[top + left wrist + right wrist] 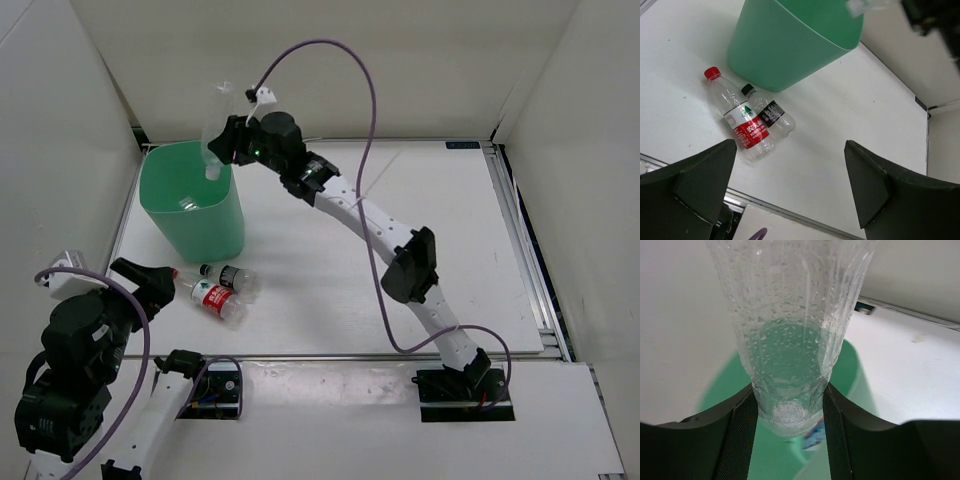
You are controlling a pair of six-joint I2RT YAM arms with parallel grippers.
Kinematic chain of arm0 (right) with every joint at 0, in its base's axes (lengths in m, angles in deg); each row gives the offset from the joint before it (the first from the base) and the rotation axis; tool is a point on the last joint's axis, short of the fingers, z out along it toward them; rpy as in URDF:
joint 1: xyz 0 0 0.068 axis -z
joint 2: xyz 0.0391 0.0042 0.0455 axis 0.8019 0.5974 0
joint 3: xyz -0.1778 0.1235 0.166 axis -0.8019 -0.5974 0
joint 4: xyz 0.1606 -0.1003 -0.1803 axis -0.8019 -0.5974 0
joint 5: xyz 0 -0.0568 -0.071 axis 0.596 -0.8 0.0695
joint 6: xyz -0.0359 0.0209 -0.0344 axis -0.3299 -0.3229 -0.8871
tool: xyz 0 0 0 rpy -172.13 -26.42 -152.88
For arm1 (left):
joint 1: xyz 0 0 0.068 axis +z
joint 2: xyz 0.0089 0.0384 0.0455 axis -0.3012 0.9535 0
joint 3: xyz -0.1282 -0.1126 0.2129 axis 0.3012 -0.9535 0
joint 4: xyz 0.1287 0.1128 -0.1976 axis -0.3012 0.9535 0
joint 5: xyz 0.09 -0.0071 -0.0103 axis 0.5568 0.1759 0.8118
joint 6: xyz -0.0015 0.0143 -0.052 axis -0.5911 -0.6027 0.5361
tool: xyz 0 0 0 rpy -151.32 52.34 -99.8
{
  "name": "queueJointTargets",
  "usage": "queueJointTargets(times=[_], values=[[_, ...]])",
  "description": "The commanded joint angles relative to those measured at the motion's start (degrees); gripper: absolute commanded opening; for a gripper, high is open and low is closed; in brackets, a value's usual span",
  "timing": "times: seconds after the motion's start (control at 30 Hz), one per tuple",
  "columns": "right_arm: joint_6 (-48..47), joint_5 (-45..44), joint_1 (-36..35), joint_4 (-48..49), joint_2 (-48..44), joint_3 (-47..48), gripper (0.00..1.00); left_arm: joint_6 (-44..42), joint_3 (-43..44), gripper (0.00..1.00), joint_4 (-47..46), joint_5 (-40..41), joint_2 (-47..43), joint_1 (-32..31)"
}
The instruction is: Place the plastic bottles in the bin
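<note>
My right gripper (226,141) (790,412) is shut on a clear plain plastic bottle (215,135) (790,335) and holds it over the open mouth of the mint-green bin (192,205) (852,372). In the top view the bottle's white cap points down. Two more plastic bottles lie side by side on the table in front of the bin: a red-labelled one (212,297) (744,122) and a dark-labelled one (228,275) (770,112). My left gripper (150,278) (790,150) hangs open, near and to the left of that pair, with nothing between its fingers.
White walls close in the table on three sides. A metal rail (350,356) runs along the near edge. Inside the bin a blurred blue-and-white thing (815,435) shows. The right arm's purple cable (372,150) loops high over the table's middle.
</note>
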Motion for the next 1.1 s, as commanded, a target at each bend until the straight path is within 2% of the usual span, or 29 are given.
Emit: queueJointTargets(times=[0.0, 0.07, 0.13, 0.17, 0.2, 0.23, 0.27, 0.33, 0.47, 0.6, 0.63, 0.77, 0.9, 1.07], values=[[-13.09, -6.54, -2.61, 9.27, 3.09, 1.86, 0.41, -6.48, 2.47, 1.00, 2.59, -4.03, 2.65, -0.25], [-21.16, -8.67, -3.95, 12.72, 4.31, 0.00, 0.51, -8.77, 2.47, 1.00, 2.59, -5.18, 4.14, -0.25], [-24.97, -9.54, -4.74, 11.60, 5.89, 3.33, 0.73, -10.00, 1.77, 1.00, 2.59, -5.97, 4.84, -0.25], [-26.29, -10.50, -5.61, 11.59, 4.86, 2.82, 0.94, -10.00, 1.76, 1.00, 2.59, -6.58, 5.37, -0.25], [-28.39, -13.47, -6.49, 11.59, 1.19, 1.34, 1.00, -10.00, 0.81, 1.00, 2.59, -6.59, 5.38, -0.25], [-29.03, -15.76, -6.50, 11.59, -1.20, -0.50, 1.00, -10.00, 0.10, 1.00, 2.59, -6.59, 6.25, -0.25], [-28.25, -19.61, -7.28, 8.11, -8.18, -4.61, 1.00, -8.87, -0.69, 1.00, 1.02, -7.11, 7.04, -0.25], [-24.66, -21.40, -7.29, 6.42, -10.60, -5.70, 1.00, -7.47, -1.22, 1.00, 0.23, -7.12, 7.83, -0.25], [-20.59, -16.95, -7.82, -1.47, -20.97, -11.68, 1.00, -0.01, -5.78, 1.00, -4.34, -7.82, 9.86, -0.25], [-26.03, -19.29, -11.33, -11.15, -23.71, -10.20, 1.00, 8.17, -16.83, 1.00, -12.86, -8.00, 10.56, -0.25], [-26.83, -19.91, -11.34, -12.91, -25.11, -10.19, 1.00, 10.80, -19.05, 1.00, -17.58, -8.52, 10.56, -0.25], [-27.45, -21.05, -11.86, -19.51, -29.86, -15.10, 1.00, 16.43, -27.67, 1.00, -23.24, -10.02, 12.40, -0.25], [-27.45, -22.46, -11.86, -22.58, -35.66, -21.61, 1.00, 17.77, -34.26, 1.00, -29.55, -7.47, 12.94, -0.25], [-26.14, -23.96, -11.86, -27.60, -38.31, -23.64, 1.00, 20.84, -41.90, 1.00, -32.57, -7.99, 14.95, -0.25]])
